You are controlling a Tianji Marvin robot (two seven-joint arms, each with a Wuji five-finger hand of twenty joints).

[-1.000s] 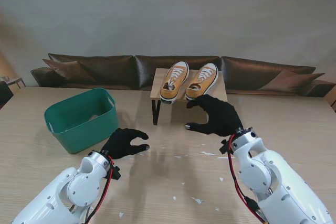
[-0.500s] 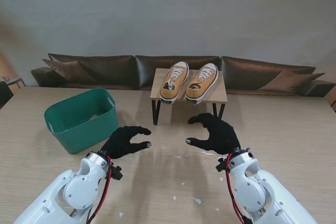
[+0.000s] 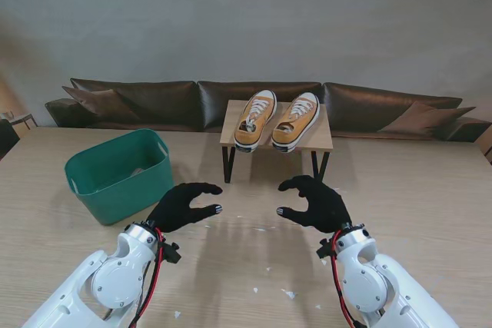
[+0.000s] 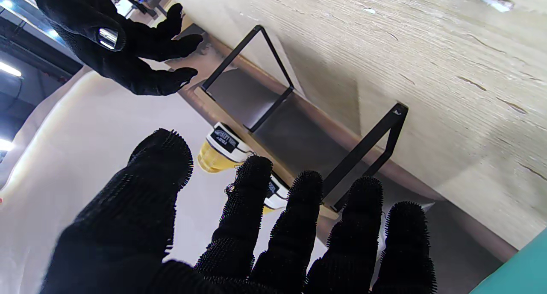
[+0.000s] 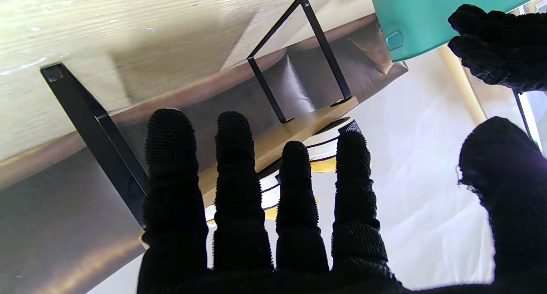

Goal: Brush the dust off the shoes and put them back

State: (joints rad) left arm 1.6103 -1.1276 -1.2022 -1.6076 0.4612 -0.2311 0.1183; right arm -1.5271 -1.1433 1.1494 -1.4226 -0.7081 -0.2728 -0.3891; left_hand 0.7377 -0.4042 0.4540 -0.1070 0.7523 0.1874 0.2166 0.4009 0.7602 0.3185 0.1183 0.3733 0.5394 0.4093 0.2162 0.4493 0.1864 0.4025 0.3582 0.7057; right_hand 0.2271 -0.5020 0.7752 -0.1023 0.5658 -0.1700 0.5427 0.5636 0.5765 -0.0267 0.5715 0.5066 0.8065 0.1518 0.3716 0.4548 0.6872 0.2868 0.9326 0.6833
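Note:
Two yellow sneakers with white laces, the left shoe (image 3: 256,118) and the right shoe (image 3: 297,120), stand side by side on a small wooden stand (image 3: 323,137) with black legs at the far middle of the table. Both black-gloved hands hover over the table nearer to me than the stand. My left hand (image 3: 182,206) is open with fingers spread and holds nothing. My right hand (image 3: 314,202) is open too, fingers curled loosely. In the wrist views the shoe heels (image 4: 222,146) (image 5: 329,144) show past the fingers. No brush is visible.
A green plastic bin (image 3: 119,173) sits on the table to the left of my left hand. Small white scraps (image 3: 289,293) lie scattered on the wooden table between and nearer than the hands. A dark sofa (image 3: 154,101) runs behind the table.
My right hand has come down toward the table and now hovers level with the left hand. The left hand has barely shifted.

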